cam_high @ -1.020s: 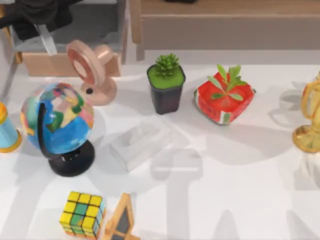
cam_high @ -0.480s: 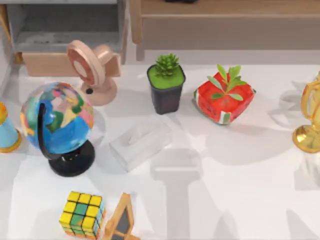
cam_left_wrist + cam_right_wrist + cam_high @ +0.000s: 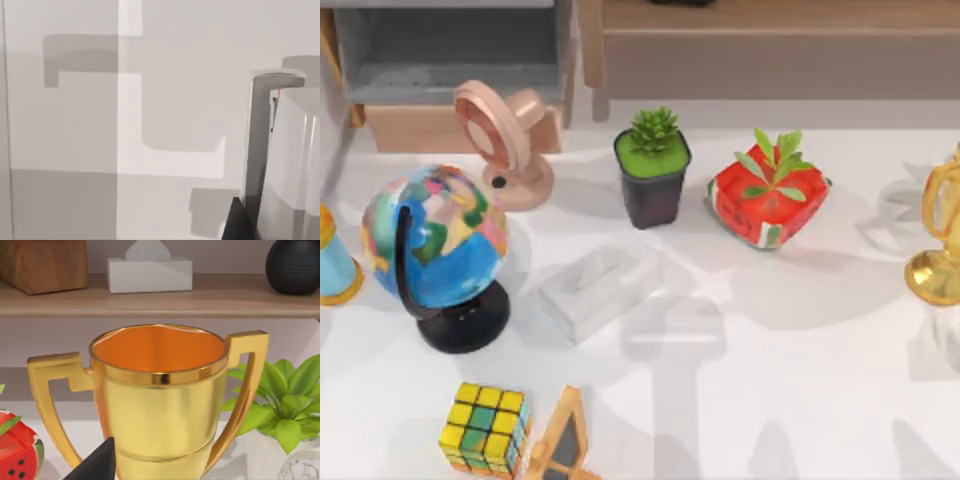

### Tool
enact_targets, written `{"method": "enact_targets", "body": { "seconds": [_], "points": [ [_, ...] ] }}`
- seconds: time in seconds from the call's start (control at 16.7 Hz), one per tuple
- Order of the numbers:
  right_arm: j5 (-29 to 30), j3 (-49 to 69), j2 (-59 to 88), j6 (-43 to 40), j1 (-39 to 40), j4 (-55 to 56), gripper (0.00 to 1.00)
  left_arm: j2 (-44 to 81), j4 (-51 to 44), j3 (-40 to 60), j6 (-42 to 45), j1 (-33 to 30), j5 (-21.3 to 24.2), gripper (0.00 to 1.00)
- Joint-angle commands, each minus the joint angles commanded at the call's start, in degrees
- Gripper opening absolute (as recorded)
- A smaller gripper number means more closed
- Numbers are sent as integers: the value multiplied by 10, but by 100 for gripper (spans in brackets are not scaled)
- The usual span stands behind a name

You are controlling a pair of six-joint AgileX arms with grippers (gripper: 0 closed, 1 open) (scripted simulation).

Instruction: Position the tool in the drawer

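Right gripper: one dark tip low in the right wrist view, just in front of the gold trophy. Open or closed: cannot tell. Left gripper: one dark edge in the left wrist view, against pale surfaces crossed by grey shadows, beside an upright grey piece of unclear kind. Open or closed: cannot tell here either.

One drawer, pulled open at the far left of the table, tan front panel toward the table, grey floor and walls behind it. Whereabouts of the tool: cannot tell.

One long wooden shelf along the far edge, to the right of the drawer.

On the table, counted from the top view:
- one pink desk fan, just in front of the drawer's panel
- one globe on a black base, left side
- one Rubik's cube, near the front edge
- one small wood-framed board, just beside the cube
- one pale tissue box, lying flat near the middle
- one succulent in a dark pot
- one red watermelon-patterned pot with green leaves, right of the succulent
- one blue and gold object, cut off at the left edge

On the shelf in the right wrist view: one wooden block, one white tissue box, one round black vessel.
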Motion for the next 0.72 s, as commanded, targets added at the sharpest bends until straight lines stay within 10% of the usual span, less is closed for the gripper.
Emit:
{"method": "enact_targets", "body": {
  "seconds": [0.72],
  "points": [
    [0, 0, 0, 0, 0, 0, 100, 11, 9, -13, 9, 3, 14, 0]
  ]
}}
